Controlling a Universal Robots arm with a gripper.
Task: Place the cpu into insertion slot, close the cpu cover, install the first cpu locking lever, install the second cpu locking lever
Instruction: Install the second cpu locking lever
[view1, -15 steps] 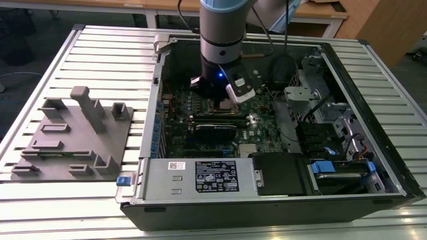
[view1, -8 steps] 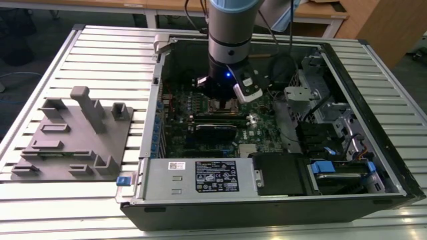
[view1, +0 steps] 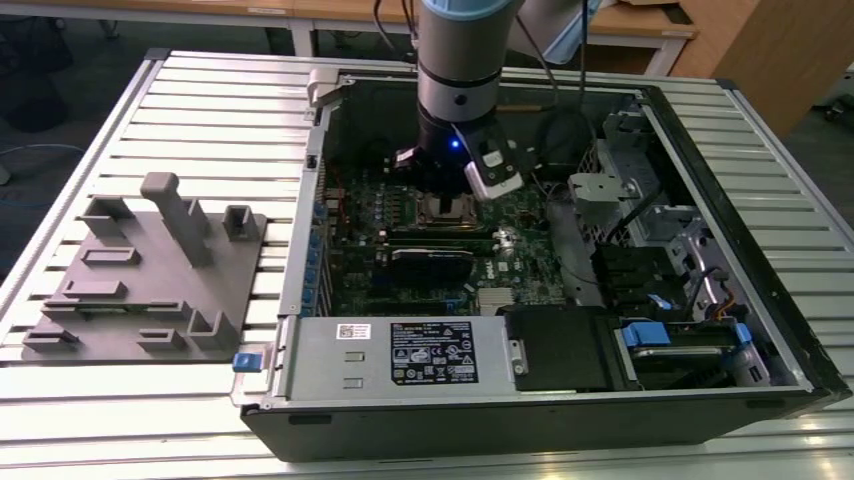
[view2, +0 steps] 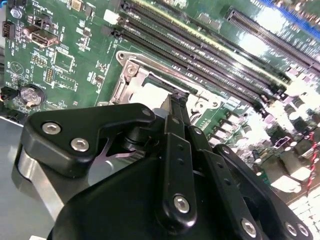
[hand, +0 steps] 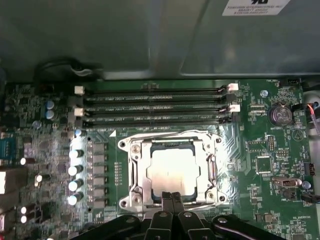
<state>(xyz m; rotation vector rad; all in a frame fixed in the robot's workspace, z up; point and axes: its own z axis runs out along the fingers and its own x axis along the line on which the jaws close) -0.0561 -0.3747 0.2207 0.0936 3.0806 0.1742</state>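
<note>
The small, flat square cpu with its dull silvery metal top lies seated in the square, silver-rimmed insertion slot, framed by the thin silver cpu cover. I judge it light, rigid, slippery and fragile underneath, best taken by its edges. The black gripper hangs at the chip's edge, fingers pressed together, gripping nothing. Around lies the green circuit board inside an open computer case on a slatted metal table.

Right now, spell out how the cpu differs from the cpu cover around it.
The cpu is a solid, dull metal square; the cpu cover is an open silver frame with a window. The cpu is smaller and sits inside that window. The cover carries corner screws; the cpu's top is plain. Both lie flat on the socket.
</note>
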